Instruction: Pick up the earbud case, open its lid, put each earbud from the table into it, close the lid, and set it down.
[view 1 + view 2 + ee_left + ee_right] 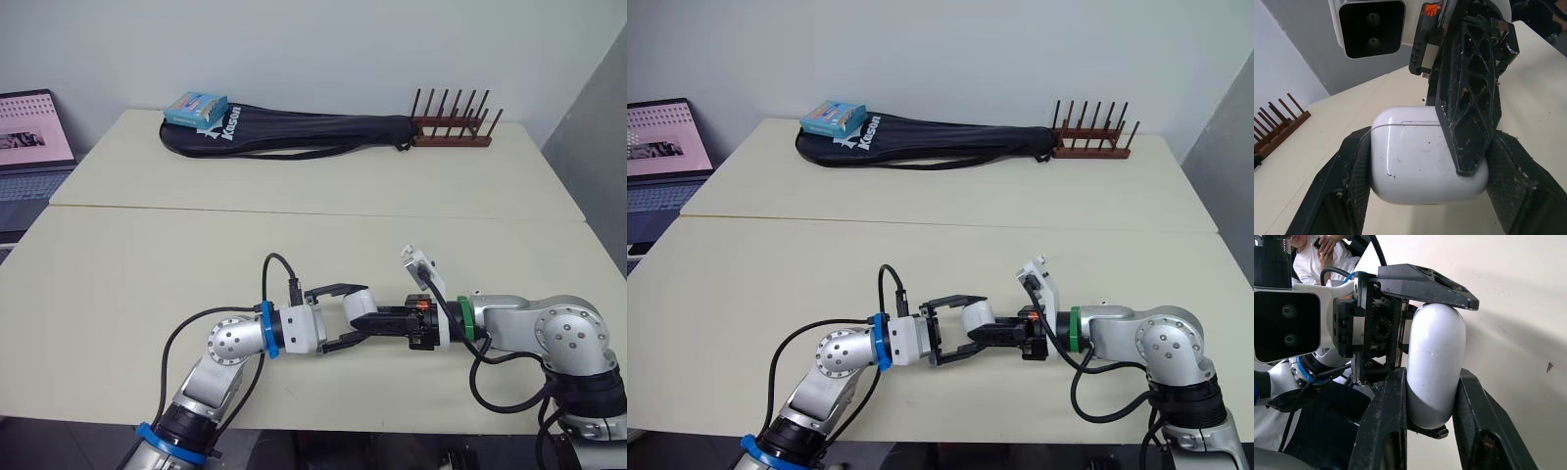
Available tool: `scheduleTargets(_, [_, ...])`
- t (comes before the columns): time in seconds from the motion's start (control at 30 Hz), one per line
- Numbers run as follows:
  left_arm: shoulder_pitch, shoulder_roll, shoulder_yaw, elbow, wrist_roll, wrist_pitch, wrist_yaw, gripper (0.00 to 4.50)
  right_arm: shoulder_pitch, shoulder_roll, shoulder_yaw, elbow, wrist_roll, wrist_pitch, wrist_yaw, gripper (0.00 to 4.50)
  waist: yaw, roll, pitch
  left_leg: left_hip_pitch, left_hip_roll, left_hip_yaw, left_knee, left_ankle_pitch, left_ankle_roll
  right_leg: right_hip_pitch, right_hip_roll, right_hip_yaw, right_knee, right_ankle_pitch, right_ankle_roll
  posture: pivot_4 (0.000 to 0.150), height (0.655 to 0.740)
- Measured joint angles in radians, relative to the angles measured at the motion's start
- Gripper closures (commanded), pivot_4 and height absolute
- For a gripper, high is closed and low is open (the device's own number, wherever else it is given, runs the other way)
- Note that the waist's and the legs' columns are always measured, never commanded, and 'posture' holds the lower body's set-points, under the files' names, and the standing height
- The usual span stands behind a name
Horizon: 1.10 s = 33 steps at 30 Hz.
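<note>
The white earbud case [359, 304] is held well above the near half of the cream table [147, 294], its lid closed; the lid seam shows in the left wrist view. My left gripper [361, 313] comes from the left, and its two pads [1362, 171] press the case [1410, 156] from both sides. From the right, my right gripper [368, 321] is shut on the same case [1435, 362], one finger [1386, 421] on each broad face. The two grippers meet nose to nose.
At the far side of the table lie a black racket bag [294, 132] with a blue box [196, 108] on it and a wooden peg rack [451, 129]. A laptop [34, 137] stands at the far left. A person [1308, 249] shows behind the arms.
</note>
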<state>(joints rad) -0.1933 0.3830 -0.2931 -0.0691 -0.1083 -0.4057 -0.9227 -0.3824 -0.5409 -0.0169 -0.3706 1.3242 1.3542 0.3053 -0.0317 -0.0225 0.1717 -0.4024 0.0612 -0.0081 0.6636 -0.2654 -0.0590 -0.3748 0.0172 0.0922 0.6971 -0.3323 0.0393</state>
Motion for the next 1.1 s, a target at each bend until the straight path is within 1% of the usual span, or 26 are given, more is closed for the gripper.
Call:
scheduleTargets(0.07, [0.000,-0.002,0.000,0.001,0.002,-0.002,0.004,1.69,0.000,-0.001,-0.001,0.000,0.000,-0.002,0.001,3.68,0.000,0.000,0.000,0.000,0.000,0.000,0.000,0.000,0.000,0.000,0.000,0.000,0.000,0.000,0.000,0.150,0.7087])
scheduleTargets(0.13, [0.000,-0.006,0.001,0.001,0.000,0.001,0.008,0.96,0.000,-0.002,-0.002,0.001,-0.001,-0.006,0.004,3.68,0.000,0.000,0.000,0.000,0.000,0.000,0.000,0.000,0.000,0.000,0.000,0.000,0.000,0.000,0.000,0.150,0.7087])
scheduleTargets(0.23, [0.000,-0.012,0.004,0.000,-0.036,0.075,0.016,0.08,-0.003,-0.006,0.007,0.000,-0.011,-0.011,0.022,3.68,0.000,0.000,0.000,0.000,0.000,0.000,0.000,0.000,0.000,0.000,0.000,0.000,0.000,0.000,0.000,0.150,0.7087])
scheduleTargets(0.27, [0.000,0.001,0.004,-0.004,-0.056,0.128,0.010,0.00,-0.010,-0.012,0.018,-0.001,-0.020,-0.013,0.031,3.68,-0.001,0.000,0.000,0.000,0.000,0.000,0.000,0.000,0.000,0.000,0.000,0.000,0.000,0.000,0.000,0.150,0.7087])
scheduleTargets(0.43, [0.012,0.150,0.035,-0.030,-0.187,0.480,-0.056,0.00,-0.084,-0.139,0.098,-0.060,-0.187,-0.070,0.140,3.68,-0.004,0.001,0.001,-0.001,0.001,-0.002,-0.001,0.000,0.000,-0.003,0.002,-0.001,0.001,0.000,0.000,0.150,0.7087])
scheduleTargets(0.57, [-0.028,0.227,0.066,-0.100,-0.271,0.720,-0.080,0.00,-0.144,-0.273,0.236,-0.114,-0.395,-0.195,0.279,3.68,-0.001,0.001,0.001,-0.012,0.001,-0.006,0.001,0.000,0.000,-0.012,0.001,-0.004,0.001,0.000,0.000,0.150,0.7087])
scheduleTargets(0.63, [-0.068,0.247,0.063,-0.132,-0.279,0.791,-0.089,0.00,-0.159,-0.317,0.294,-0.134,-0.489,-0.263,0.346,3.68,0.003,0.001,0.001,-0.015,0.001,-0.007,0.002,0.000,0.000,-0.013,0.001,-0.006,0.001,0.000,0.000,0.150,0.7087])
scheduleTargets(0.73, [-0.142,0.262,0.051,-0.182,-0.279,0.867,-0.098,0.00,-0.169,-0.353,0.372,-0.154,-0.603,-0.346,0.431,3.68,0.005,0.001,0.001,-0.015,0.001,-0.007,0.001,0.000,0.000,-0.013,0.000,-0.006,0.000,0.000,0.000,0.150,0.7087])
scheduleTargets(0.87, [-0.210,0.256,-0.005,-0.218,-0.270,0.926,-0.117,0.00,-0.176,-0.365,0.427,-0.158,-0.713,-0.421,0.505,3.68,0.004,0.001,0.001,-0.015,0.000,-0.007,0.002,0.000,0.000,-0.013,0.000,-0.006,0.000,0.000,0.000,0.150,0.7087])
scheduleTargets(1.1, [-0.299,0.214,-0.075,-0.195,-0.248,0.965,-0.144,0.00,-0.177,-0.357,0.431,-0.157,-0.794,-0.456,0.578,3.68,0.004,0.001,0.001,-0.015,0.000,-0.007,0.003,0.000,0.000,-0.013,0.000,-0.006,0.002,0.000,0.000,0.150,0.7087])
